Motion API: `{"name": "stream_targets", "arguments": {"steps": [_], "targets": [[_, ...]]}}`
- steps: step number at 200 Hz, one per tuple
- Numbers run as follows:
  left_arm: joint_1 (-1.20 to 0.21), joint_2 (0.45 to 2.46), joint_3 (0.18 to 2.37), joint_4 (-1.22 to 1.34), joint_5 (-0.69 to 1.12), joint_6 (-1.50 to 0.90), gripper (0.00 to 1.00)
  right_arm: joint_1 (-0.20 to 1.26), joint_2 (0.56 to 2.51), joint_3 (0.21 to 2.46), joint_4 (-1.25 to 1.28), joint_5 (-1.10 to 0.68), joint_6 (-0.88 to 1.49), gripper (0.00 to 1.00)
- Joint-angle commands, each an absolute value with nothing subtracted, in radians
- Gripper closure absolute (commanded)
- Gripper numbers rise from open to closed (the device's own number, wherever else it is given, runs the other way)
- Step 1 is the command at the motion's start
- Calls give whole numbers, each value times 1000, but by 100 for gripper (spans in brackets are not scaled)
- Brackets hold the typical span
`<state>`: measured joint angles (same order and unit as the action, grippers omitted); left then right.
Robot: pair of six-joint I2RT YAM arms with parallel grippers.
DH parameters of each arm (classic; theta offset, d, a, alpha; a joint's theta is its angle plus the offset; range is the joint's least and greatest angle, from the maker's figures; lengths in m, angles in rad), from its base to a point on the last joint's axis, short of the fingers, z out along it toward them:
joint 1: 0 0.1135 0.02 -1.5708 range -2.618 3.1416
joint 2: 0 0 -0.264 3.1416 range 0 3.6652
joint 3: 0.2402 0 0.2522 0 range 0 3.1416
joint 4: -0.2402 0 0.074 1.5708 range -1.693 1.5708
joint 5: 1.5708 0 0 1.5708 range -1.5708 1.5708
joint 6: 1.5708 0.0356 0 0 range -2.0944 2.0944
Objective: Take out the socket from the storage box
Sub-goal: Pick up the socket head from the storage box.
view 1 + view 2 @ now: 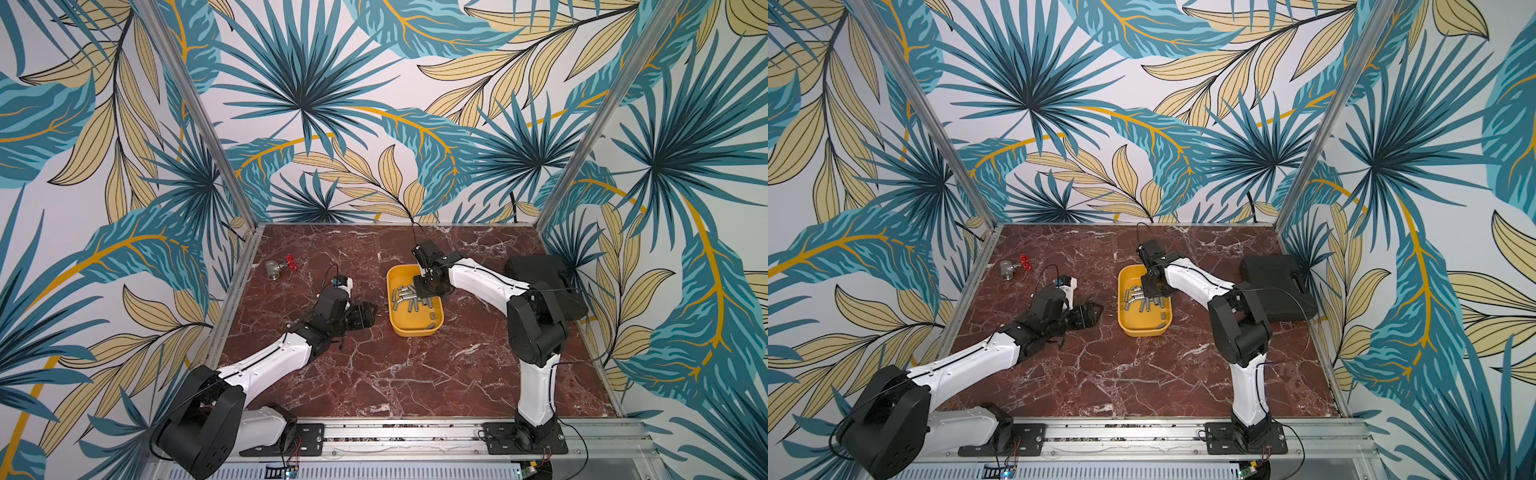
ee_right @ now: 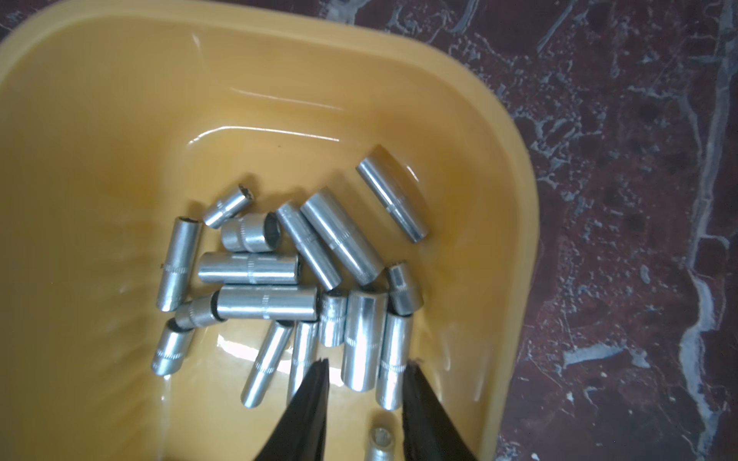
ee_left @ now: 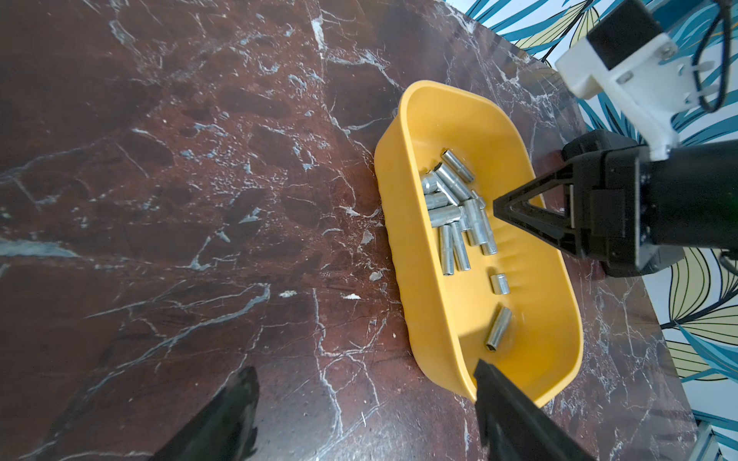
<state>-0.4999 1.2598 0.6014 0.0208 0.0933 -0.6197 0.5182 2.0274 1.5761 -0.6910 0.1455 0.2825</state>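
No readable text, brand or number in any view; marks on the sockets (image 2: 247, 273) too fine to read.

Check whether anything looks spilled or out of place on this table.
Nothing spilled: the sockets lie jumbled, some overlapping, all inside the storage box. The only stray is a red-handled valve lying alone on the table, apart from the box.

The storage box (image 1: 413, 328) is yellow, sockets (image 2: 259, 273) silver, table (image 1: 374, 374) white-veined maroon
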Motion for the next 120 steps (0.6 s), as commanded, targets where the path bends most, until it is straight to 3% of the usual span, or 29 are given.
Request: {"name": "stream_targets", "arguments": {"steps": [1,120], "targets": [[-508,1239,605,17,99,-622,12,525,2070,1586,-728,169,273,70],[-523,1247,642,-20,106,-623,11,530,2138,1550,-693,93,290,77]]}}
